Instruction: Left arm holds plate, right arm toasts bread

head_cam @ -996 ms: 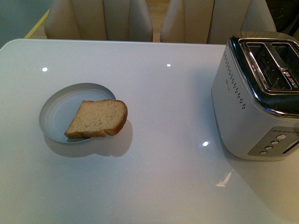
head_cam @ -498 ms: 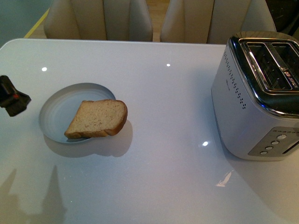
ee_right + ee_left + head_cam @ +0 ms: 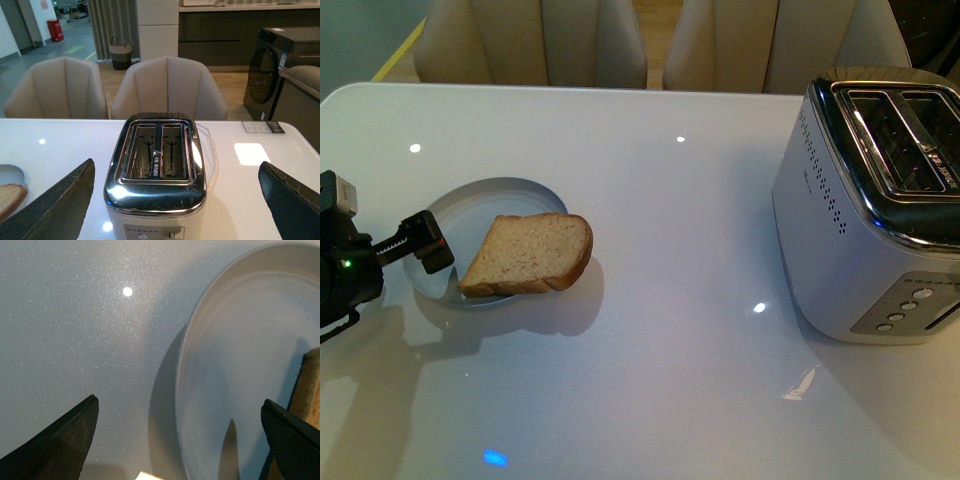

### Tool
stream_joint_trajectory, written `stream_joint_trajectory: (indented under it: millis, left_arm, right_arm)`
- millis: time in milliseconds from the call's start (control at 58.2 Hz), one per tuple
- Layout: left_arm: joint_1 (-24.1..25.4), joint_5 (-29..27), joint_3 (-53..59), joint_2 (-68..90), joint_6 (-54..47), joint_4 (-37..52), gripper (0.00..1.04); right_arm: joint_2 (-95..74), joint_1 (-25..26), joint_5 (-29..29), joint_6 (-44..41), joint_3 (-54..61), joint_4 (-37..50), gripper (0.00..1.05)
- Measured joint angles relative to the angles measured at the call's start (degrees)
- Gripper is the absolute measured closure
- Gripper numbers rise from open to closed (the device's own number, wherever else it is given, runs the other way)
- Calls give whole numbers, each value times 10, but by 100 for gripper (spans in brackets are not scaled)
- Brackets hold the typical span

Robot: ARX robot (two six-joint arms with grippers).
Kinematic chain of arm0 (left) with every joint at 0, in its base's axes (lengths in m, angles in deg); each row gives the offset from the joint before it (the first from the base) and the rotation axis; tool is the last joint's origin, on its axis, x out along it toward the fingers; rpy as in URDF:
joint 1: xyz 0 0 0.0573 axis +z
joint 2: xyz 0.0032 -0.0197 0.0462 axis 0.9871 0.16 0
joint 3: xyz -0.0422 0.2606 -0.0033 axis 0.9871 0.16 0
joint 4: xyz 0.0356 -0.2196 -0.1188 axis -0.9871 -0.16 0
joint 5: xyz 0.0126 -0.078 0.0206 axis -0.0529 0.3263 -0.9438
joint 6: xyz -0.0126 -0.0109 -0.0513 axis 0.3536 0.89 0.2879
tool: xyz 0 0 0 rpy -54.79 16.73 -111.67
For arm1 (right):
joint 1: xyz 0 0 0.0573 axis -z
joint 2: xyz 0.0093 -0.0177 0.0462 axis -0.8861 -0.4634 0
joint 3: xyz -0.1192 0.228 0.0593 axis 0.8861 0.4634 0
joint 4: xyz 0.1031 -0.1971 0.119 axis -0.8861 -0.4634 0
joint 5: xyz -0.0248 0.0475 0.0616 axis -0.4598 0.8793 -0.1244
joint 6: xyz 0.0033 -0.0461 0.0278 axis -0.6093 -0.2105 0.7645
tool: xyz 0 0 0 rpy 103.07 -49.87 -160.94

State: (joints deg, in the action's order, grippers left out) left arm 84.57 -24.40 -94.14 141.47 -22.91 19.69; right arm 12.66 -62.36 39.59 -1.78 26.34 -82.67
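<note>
The left hand [image 3: 420,245] was wide open and empty, low over the table [image 3: 670,180]. One of its fingers [image 3: 60,445] was outside the plate [image 3: 470,212] and the other was over it. The bread [image 3: 530,252] lay on the plate just beyond that inner finger, with its rounded end hanging past the rim. A toaster [image 3: 840,230] stood well off to that hand's right. The right hand [image 3: 176,165], spread wide and holding nothing, looked down on the toaster's slots.

A silver toaster [image 3: 840,230] stands on the glossy white table [image 3: 670,200], its two slots empty. Beige chairs [image 3: 535,40] stand behind the table's far edge.
</note>
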Motion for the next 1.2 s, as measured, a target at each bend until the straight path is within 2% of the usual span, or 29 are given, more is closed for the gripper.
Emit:
stream_joint_trajectory:
  millis: [223, 258, 326, 567, 635, 756, 910, 1202]
  left_arm:
    - [-13, -20, -43, 18, -3, -29, 7]
    - [-16, -23, -49, 20, -5, -35, 11]
    - [-23, -31, -59, 26, -5, -47, 25]
    - [-35, -29, -69, 30, 15, -70, 64]
    - [-36, -19, -68, 30, 33, -71, 75]
    - [-35, 24, -45, 18, 102, -70, 101]
    - [-36, 47, 43, -28, 168, -43, 102]
    - [-43, 55, 159, -189, 205, -56, 102]
  right_arm:
    - [0, 0, 0, 0, 0, 0, 9]
    - [0, 0, 0, 0, 0, 0, 9]
    - [0, 0, 0, 0, 0, 0, 9]
    - [0, 0, 0, 0, 0, 0, 9]
    - [0, 0, 0, 0, 0, 0, 9]
    - [0, 0, 0, 0, 0, 0, 9]
    - [0, 0, 0, 0, 0, 0, 9]
    - [0, 0, 0, 0, 0, 0, 9]
